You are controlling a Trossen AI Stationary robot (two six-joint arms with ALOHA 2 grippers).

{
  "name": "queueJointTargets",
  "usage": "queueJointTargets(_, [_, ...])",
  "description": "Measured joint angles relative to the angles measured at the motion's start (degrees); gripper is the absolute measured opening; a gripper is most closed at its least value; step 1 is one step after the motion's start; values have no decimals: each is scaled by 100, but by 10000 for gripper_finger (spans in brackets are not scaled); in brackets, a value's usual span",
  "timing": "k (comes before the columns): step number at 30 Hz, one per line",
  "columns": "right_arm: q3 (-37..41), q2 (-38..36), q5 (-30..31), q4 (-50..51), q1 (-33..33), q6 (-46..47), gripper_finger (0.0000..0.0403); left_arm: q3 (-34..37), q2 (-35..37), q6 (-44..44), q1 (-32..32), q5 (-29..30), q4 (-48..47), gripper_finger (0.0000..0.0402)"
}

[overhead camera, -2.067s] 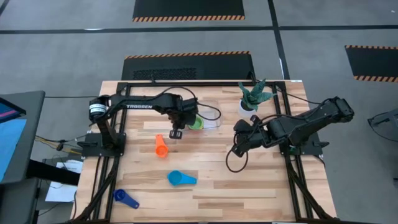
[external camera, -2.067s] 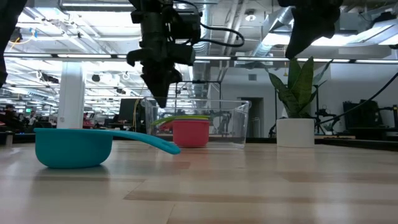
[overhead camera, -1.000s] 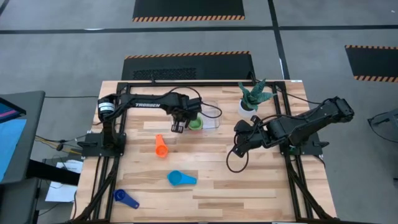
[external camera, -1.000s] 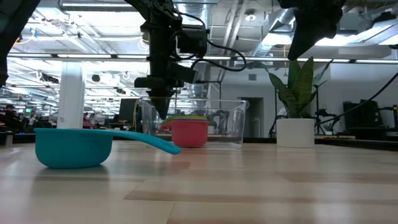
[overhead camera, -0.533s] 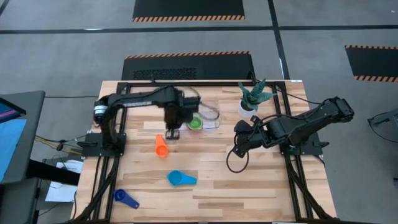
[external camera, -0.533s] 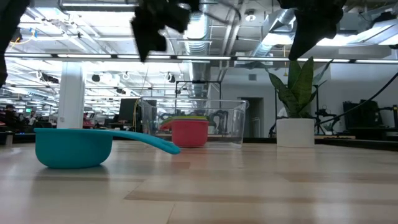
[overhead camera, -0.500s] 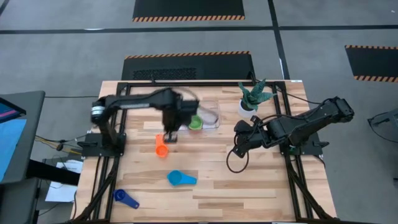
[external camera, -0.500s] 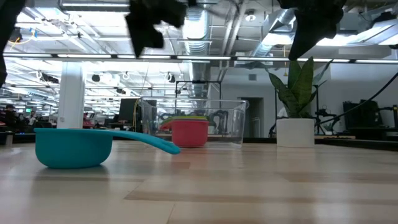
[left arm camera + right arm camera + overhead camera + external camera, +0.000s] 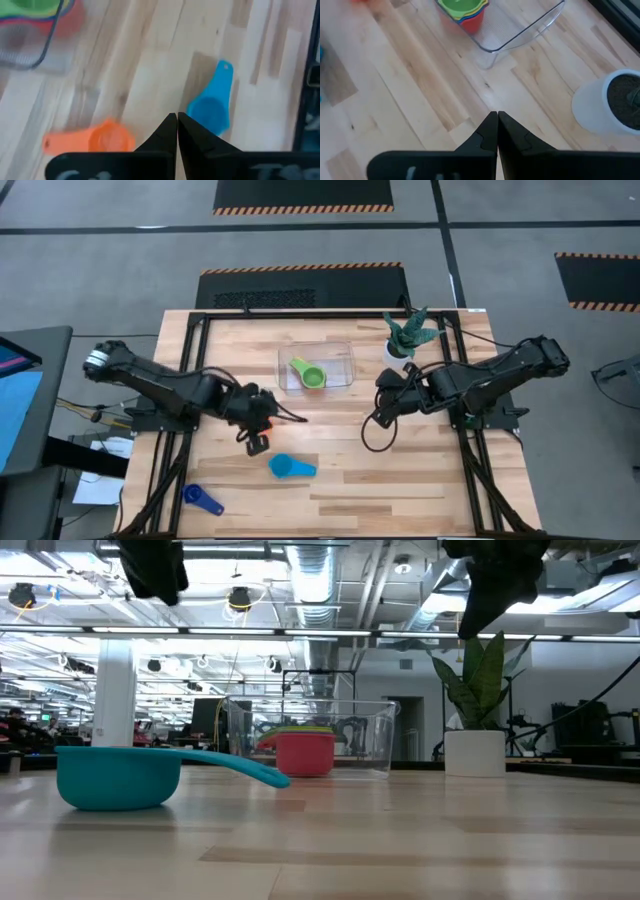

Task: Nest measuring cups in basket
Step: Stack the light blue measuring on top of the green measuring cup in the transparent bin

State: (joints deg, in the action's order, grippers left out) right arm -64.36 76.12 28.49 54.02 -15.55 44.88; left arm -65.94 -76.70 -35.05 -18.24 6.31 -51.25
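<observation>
The clear basket [image 9: 317, 367] stands at the table's far middle and holds a nested stack of cups with a green cup [image 9: 310, 373] on top and a red one [image 9: 305, 753] lowest. An orange cup [image 9: 107, 140] lies on the wood just below my left gripper [image 9: 256, 442], whose arm mostly hides it in the high view. My left gripper [image 9: 176, 122] is shut and empty, above the table. A light blue cup [image 9: 291, 467] lies nearer the front edge and a dark blue cup [image 9: 203, 498] at the front left. My right gripper [image 9: 496, 120] hangs shut and empty to the basket's right.
A white pot with a green plant [image 9: 404, 340] stands at the far right, next to the basket. A black cable [image 9: 372, 438] loops below my right gripper. Bare wood lies along the table's near right part [image 9: 400, 490].
My left gripper has risen from beside the basket and swung toward the table's near left, rolling as it went. It now hangs over the orange cup and has stayed shut. No cup has moved.
</observation>
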Motion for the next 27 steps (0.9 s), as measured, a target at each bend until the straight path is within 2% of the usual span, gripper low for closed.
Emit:
queueJointTargets(2, [0,0,0,0,-4,-16,27,72,-235,161,-141,113,274,0])
queueJointTargets(8, [0,0,0,0,-2,-321,27,82,-1053,700,-296,75,211,0])
queueJointTargets(13, [0,0,-13,27,-4,-339,27,50,-1583,678,-155,-644,380,19])
queueJointTargets(17, [0,0,-15,98,-4,-345,27,-98,-1900,907,-95,-926,667,48])
queueJointTargets(21, [0,0,-17,279,-19,-356,27,-279,-2174,879,-102,-960,682,73])
queueJointTargets(23, [0,0,-20,396,-20,-356,27,-378,-2310,779,-105,-771,750,76])
queueJointTargets(27, [0,0,-17,518,-15,-556,27,-656,-2627,978,-99,-562,1302,51])
